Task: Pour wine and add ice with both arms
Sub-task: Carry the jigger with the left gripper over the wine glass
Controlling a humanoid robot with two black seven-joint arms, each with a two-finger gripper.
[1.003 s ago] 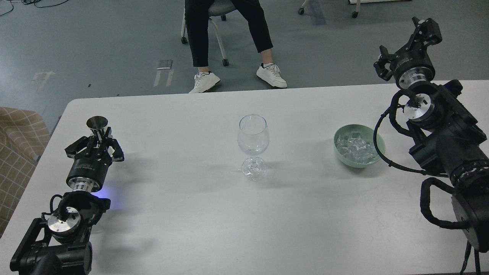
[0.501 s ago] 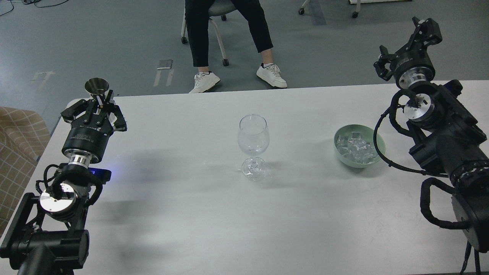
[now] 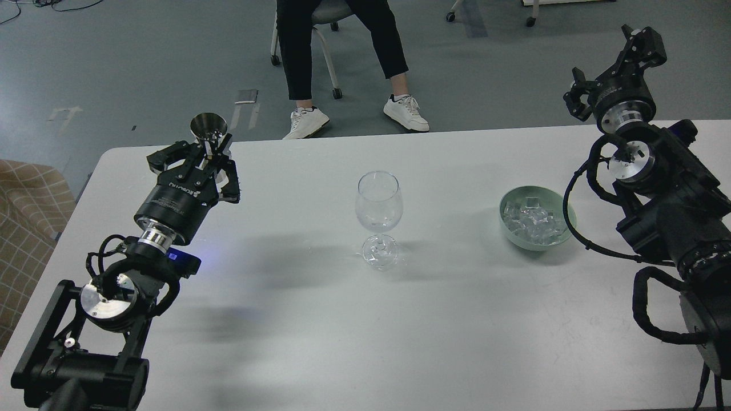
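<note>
- Clear stemmed wine glass (image 3: pixel 378 214) stands upright mid-surface, an obstacle between the two arms.
- Pale green round bowl (image 3: pixel 537 217) of ice sits right of the glass, open white surface (image 3: pixel 445 188) between them.
- Near half of the surface offers unobstructed passage.

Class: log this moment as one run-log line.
left gripper: holds small steel jigger | clear wine glass: empty | right gripper: raised
</note>
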